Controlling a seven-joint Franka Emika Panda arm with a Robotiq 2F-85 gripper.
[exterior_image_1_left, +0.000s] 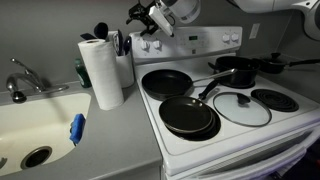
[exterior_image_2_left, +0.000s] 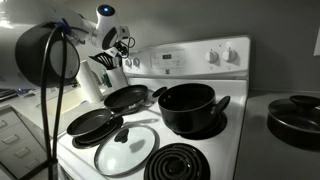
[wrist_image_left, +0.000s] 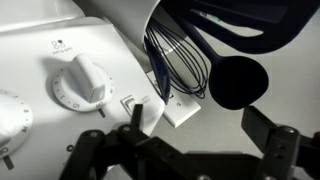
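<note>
ext: high over counter (exterior_image_1_left: 120, 135), facing stove (exterior_image_1_left: 225, 133); ext: low across burners (exterior_image_2_left: 190, 163); both share stove; wrist: close on knob (wrist_image_left: 80, 85)

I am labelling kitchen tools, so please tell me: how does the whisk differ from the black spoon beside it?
The whisk is a cage of thin wires that one sees through; the black spoon has a solid round head. The whisk's wires glint bluish, while the black spoon looks dull. Both stick out of the same white holder, near the open pincer.
</note>
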